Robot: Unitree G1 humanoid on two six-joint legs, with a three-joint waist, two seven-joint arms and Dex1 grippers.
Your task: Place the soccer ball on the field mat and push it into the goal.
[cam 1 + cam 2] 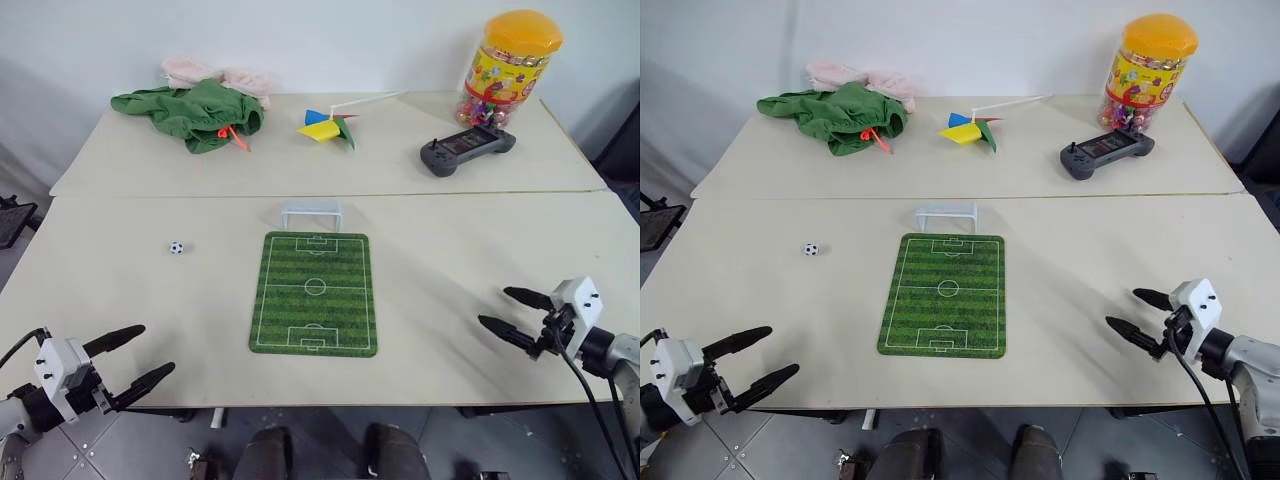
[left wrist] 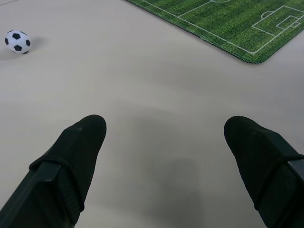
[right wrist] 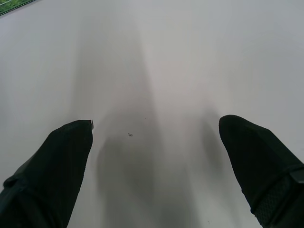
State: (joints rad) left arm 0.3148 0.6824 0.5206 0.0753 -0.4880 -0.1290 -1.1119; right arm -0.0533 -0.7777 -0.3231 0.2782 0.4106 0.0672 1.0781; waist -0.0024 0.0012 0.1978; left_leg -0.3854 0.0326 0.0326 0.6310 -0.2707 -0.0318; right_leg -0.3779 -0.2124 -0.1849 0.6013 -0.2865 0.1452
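Nearest the camera, at the table's near edge, the left gripper (image 1: 128,358) is held low over the bare tabletop (image 1: 450,250) with its two black fingers spread wide and nothing between them. It is angled inward, toward the mat and ball. The right gripper (image 1: 514,315) is held likewise at the near right, fingers apart and empty, pointing in over the table. Both appear parked clear of the play area, which suggests that no pickup has yet been begun.

The soccer ball (image 1: 176,247) is seen resting on the bare table, well to the left of the field mat (image 1: 315,293) and not touching it; it lies closer to the left gripper, so that arm is judged the likelier one for the pickup. The mat is laid lengthwise, near to far, and the goal (image 1: 311,213) is stood just beyond its far short edge, mouth toward the pitch, so a straight push along the mat would carry the ball in.

On the far table a green cloth (image 1: 195,113), a paper pinwheel (image 1: 328,127), a handheld game console (image 1: 466,149) and a candy jar (image 1: 507,68) are set well away from the task. Whether the goal frame actually touches the mat edge cannot be made out. The arms behind both grippers are cut off by the picture edges.
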